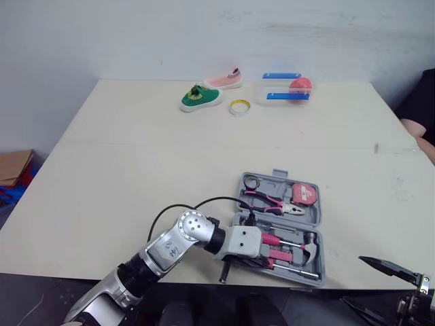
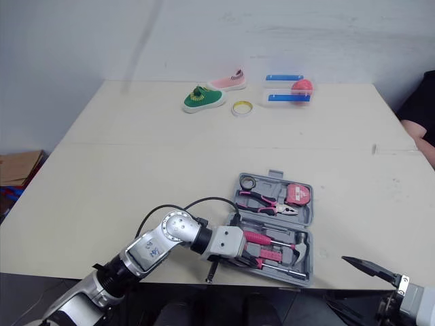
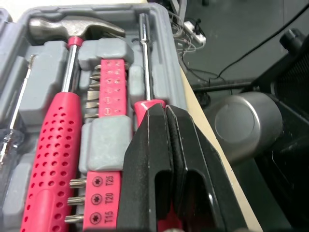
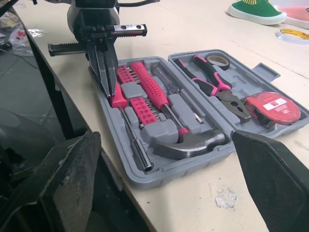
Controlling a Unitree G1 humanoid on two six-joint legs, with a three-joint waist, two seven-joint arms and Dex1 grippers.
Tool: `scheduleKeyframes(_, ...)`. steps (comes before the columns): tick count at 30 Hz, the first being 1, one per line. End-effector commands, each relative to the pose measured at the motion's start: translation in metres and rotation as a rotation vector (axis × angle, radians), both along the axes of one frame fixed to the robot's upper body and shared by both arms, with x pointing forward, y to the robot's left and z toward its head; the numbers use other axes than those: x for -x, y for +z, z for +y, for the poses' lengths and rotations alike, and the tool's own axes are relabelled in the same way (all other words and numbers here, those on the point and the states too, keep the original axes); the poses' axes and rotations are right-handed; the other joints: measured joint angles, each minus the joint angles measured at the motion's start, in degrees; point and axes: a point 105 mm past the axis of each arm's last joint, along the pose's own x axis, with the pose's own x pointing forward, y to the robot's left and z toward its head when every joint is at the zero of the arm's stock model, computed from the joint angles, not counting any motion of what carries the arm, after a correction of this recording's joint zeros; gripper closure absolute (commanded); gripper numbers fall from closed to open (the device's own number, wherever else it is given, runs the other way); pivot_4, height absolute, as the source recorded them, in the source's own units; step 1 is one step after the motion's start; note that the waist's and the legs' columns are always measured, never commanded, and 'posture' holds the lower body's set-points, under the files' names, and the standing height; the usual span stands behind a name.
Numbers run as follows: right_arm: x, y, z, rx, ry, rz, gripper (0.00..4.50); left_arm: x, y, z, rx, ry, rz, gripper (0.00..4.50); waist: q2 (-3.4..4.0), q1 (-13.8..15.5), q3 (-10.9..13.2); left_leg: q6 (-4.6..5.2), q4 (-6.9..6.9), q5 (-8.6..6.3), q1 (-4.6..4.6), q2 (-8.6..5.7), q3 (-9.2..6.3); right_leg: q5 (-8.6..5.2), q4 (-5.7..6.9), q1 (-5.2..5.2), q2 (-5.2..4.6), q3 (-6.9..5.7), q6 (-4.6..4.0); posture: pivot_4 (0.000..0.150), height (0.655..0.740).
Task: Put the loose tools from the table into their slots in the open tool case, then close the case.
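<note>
Left eye view: the open tool case [image 1: 317, 219] lies at the table's [image 1: 136, 170] near edge, lower centre of the frame, and the left end effector [image 1: 265, 240] reaches into its nearer half.

Left wrist view: its fingers [image 3: 145, 164] are pressed together, tips over the screwdriver [image 3: 145, 58] handle, beside the hammer [image 3: 53, 145].

Right wrist view: the right end effector [image 4: 164, 140] gapes wide, empty.

Table [image 1: 136, 176] — tool case [image 1: 270, 183], 2 shoes [image 1: 201, 98], tape [image 1: 239, 107]

Left arm [image 1: 178, 238]: silver-grey metal, round joint w/ small screws, black cable [image 1: 211, 200] looping to white wrist block [image 1: 242, 242]; black fingers [image 3: 145, 183].
</note>
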Motion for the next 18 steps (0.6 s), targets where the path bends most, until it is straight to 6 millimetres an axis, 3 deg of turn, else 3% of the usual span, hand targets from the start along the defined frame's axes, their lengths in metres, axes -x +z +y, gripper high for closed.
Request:
scheduleKeyframes(1, -0.008, 0.002, -0.007, 0.007, -0.075, 0.016, 0.0, 0.0, 0.01, 0.009, 0.112, -0.008, 0.085, 4.47, 0.05, 0.06, 0.0, 0.0, -0.01, 0.0, -0.1, 0.0, 0.0, 0.0, 0.0, -0.13, 0.0, 0.0, 0.0, 0.15, 0.74)
scheduleKeyframes(3, -0.017, -0.002, -0.016, 0.025, -0.163, 0.069, 0.0, 0.001, 0.042, 0.015, 0.261, -0.048, 0.079, 4.47, 0.3, 0.02, 0.17, 0.06, 0.01, 0.08, -0.31, -0.02, 0.03, 0.0, 0.23, -0.7, 0.0, -0.01, 0.0, 0.15, 0.74)
scheduleKeyframes(6, -0.027, -0.002, -0.02, 0.022, -0.221, 0.086, 0.0, -0.005, 0.066, 0.025, 0.347, -0.023, 0.095, 4.47, 0.32, 0.16, 0.22, 0.17, 0.1, 0.36, -1.01, -0.07, 0.04, 0.09, 0.71, -1.62, 0.01, -0.02, 0.15, 0.15, 0.74)
scheduleKeyframes(9, -0.043, -0.006, -0.027, 0.126, -0.25, 0.067, 0.0, -0.019, 0.076, 0.042, 0.339, 0.056, 0.094, 4.47, 0.34, 0.08, 0.24, 0.09, 0.08, 0.31, -1.01, -0.06, -0.03, 0.48, 0.67, -1.6, 0.08, -0.11, 0.87, 0.15, 0.74)
scheduleKeyframes(12, -0.056, -0.011, -0.029, 0.136, -0.271, 0.103, 0.83, -0.047, 0.068, 0.061, 0.251, 0.2, 0.05, 4.5, 0.31, 0.05, 0.27, 0.11, 0.08, 0.3, -0.98, -0.09, 0.0, 0.49, 0.65, -1.6, 0.12, -0.11, 0.89, 0.15, 0.74)
scheduleKeyframes(18, -0.079, -0.018, -0.032, 0.206, -0.298, 0.127, 3.96, -0.083, 0.04, 0.085, 0.106, 0.384, -0.04, 4.5, 0.14, 0.1, 0.39, 0.16, 0.09, 0.3, -1.0, -0.15, 0.02, 0.56, 0.61, -1.6, 0.11, -0.08, 1.03, 0.15, 0.74)
